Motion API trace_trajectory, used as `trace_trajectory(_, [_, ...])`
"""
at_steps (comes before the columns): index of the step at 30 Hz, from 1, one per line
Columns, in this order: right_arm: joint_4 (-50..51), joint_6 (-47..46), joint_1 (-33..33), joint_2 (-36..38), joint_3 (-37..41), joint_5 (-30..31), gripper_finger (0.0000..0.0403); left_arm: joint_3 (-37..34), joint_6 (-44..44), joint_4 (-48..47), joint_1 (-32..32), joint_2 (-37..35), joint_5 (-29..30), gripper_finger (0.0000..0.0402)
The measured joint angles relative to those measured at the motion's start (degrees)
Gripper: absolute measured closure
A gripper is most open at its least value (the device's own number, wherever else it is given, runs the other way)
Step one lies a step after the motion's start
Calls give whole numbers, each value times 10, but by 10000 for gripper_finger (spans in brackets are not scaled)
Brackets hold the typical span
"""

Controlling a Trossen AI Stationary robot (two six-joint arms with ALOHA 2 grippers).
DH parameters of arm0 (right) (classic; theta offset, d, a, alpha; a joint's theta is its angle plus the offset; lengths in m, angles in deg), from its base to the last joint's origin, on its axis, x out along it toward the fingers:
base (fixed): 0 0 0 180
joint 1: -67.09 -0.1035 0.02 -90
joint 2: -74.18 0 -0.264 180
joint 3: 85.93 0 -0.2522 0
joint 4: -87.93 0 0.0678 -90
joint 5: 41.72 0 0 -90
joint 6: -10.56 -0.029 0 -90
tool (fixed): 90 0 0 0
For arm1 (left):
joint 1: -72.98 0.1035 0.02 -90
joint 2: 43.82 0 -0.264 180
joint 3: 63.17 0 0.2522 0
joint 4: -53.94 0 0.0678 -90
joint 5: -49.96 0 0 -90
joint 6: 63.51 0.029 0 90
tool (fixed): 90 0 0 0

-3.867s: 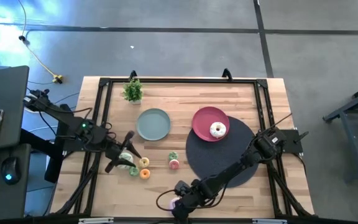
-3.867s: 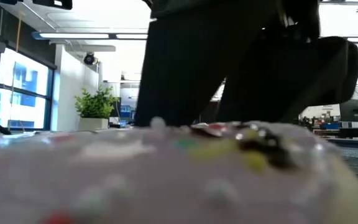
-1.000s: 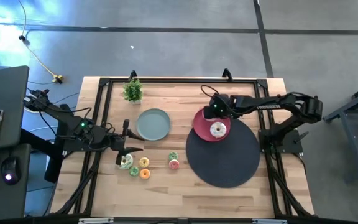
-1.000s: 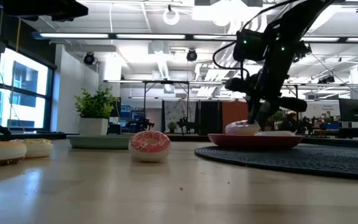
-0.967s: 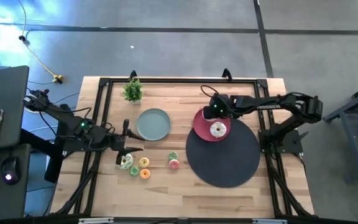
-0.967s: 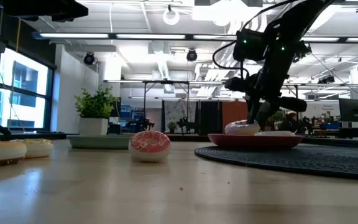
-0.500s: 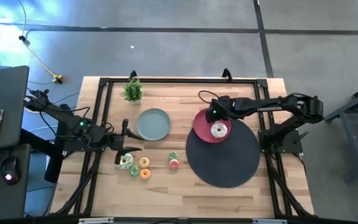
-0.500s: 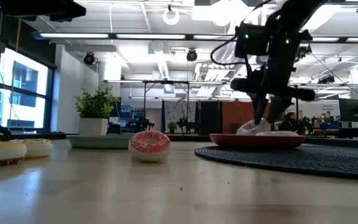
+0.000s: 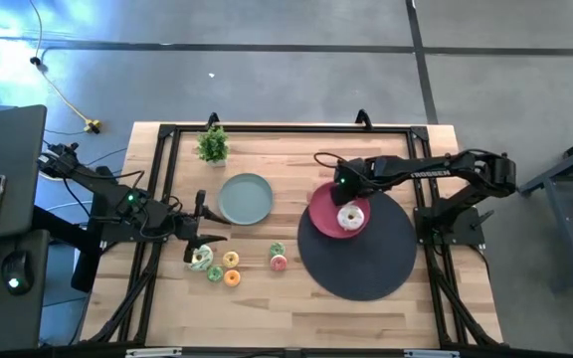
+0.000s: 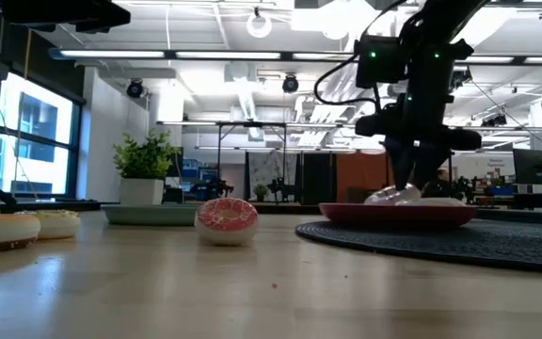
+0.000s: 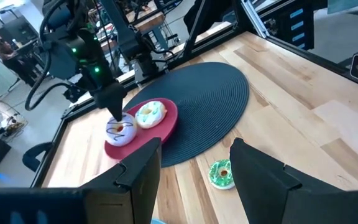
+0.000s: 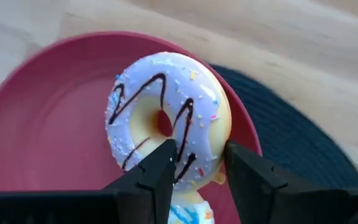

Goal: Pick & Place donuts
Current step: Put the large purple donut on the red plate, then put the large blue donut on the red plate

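1. Here the glossy white-iced ring donut, drizzled dark and sprinkled, stands on edge over the smooth pink plate.
2. The right gripper pinches its rim.
3. The left gripper, fingers apart, hovers near the tiny donuts.

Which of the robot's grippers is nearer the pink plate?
Right. The right gripper is over the pink plate, pinching a white-iced donut; the left gripper hangs short of the grey-green plate.

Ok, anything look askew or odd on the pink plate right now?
Yes. The white-iced donut stands tilted on edge over the pink plate, pinched at its rim by the right end effector, not lying flat. It leans over a second donut already on the plate.
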Motion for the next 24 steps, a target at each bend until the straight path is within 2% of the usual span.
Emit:
trace_trajectory(4, [-29,2,-1,0,0,-13,273,0,0,0,0,0,0,218])
trace_trajectory(10, [6,1,-3,0,0,17,265,0,0,0,0,0,0,218])
trace_trajectory(13, [26,20,-3,0,0,17,238,0,0,0,0,0,0,218])
trace_trajectory(19, [34,-1,-15,15,0,16,159,0,0,0,0,0,1,218])
trace_trajectory(24, [-11,0,-45,46,0,10,138,0,0,0,0,0,10,218])
